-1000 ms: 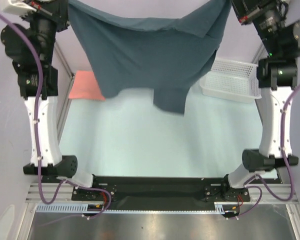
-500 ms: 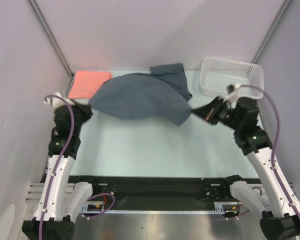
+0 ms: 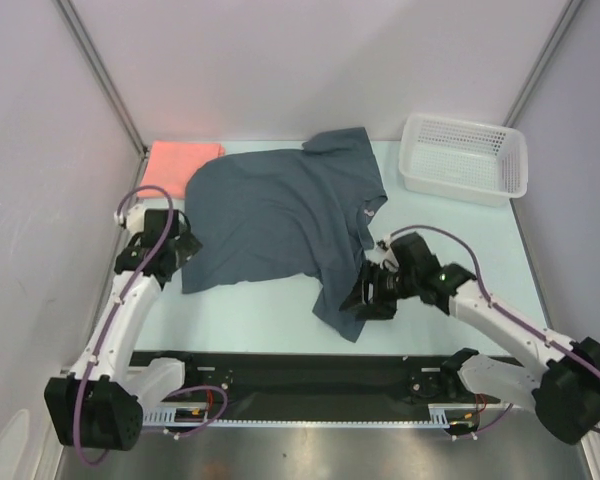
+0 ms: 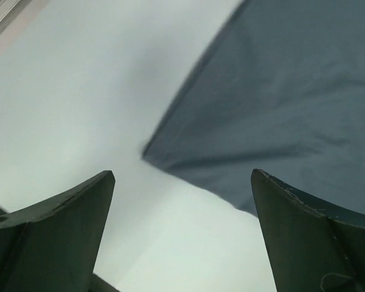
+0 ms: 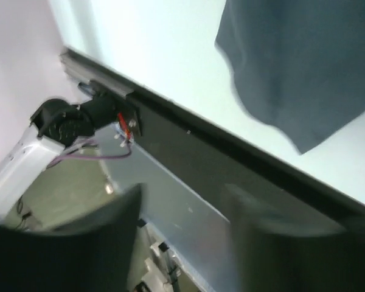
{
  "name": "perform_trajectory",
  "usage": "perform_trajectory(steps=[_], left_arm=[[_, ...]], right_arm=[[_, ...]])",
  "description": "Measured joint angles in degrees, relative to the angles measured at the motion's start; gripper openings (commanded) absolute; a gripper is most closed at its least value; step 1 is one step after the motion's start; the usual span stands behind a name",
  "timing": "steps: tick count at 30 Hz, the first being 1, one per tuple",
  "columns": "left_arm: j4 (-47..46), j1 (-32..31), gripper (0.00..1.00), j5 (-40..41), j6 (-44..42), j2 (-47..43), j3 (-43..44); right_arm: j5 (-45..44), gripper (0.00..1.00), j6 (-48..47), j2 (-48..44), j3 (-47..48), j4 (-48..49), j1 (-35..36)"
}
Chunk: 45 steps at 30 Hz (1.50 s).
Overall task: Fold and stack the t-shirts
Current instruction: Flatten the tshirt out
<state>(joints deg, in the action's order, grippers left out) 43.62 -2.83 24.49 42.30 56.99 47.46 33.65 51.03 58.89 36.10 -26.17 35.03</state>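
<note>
Two shirts, one basket and two arms on the pale counter [image 3: 260, 300].
The grey shirt [image 3: 275, 215] lies spread out, a bit rumpled, mid-counter. The pink shirt [image 3: 183, 160] sits folded in the back-left corner, just beside the grey one's far edge. The white basket [image 3: 465, 155] stands back right, apart from both. The left gripper [image 3: 183, 248] is at the grey shirt's left edge, fingers [image 4: 61, 234] spread wide and released. The right gripper [image 3: 367, 298] is by its near-right corner, fingers [image 5: 79, 249] blurred but parted and holding nothing. Bare counter runs along the front-left and right.
</note>
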Motion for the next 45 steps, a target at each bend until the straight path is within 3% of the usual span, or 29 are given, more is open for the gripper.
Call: perform_trajectory(steps=[4, 8, 11, 16, 22, 29, 32, 36, 39, 45], left_arm=[[-4.9, -9.0, 0.97, -3.5, -5.0, 1.5, 3.8], [-17.1, -21.2, 0.88, -16.7, -6.2, 1.2, -0.4], [-23.5, -29.0, 0.88, -23.6, -5.7, 7.8, -1.3], [-31.1, -38.2, 0.87, -32.5, -4.6, 24.3, 0.4], [-32.3, -40.3, 0.88, -39.6, -2.8, 40.9, 7.9], [-28.9, -41.9, 0.85, -39.8, -2.8, 43.6, 10.6], [-28.8, -42.7, 0.73, -40.3, -2.5, 45.5, 12.3], [-28.9, -43.1, 0.48, -40.4, -1.7, 47.2, 13.1], [-28.6, -43.1, 0.41, -39.7, -1.8, 47.5, 13.1], [-28.2, -43.1, 0.3, -39.6, -1.8, 48.1, 13.5]], right_arm=[[-1.8, 0.75, -11.0, 6.6, 14.1, -6.6, -11.4], [-5.4, 0.5, -17.2, 14.3, 24.0, -4.0, -22.9], [-8.8, 0.43, -21.4, 25.6, 31.2, -4.2, -23.3], [-15.4, 0.48, -27.5, 43.0, 42.6, -6.2, -19.1], [-24.4, 0.48, -33.6, 51.3, 46.3, -10.9, -13.0], [-31.1, 0.39, -38.1, 53.7, 48.3, -14.0, -10.3], [-33.5, 0.36, -39.3, 54.1, 48.5, -14.7, -10.2], [-35.1, 0.3, -40.7, 55.2, 50.2, -15.6, -10.2], [-35.9, 0.25, -41.3, 56.0, 51.5, -15.8, -10.2], [-36.2, 0.26, -42.1, 57.2, 53.0, -16.5, -10.1]])
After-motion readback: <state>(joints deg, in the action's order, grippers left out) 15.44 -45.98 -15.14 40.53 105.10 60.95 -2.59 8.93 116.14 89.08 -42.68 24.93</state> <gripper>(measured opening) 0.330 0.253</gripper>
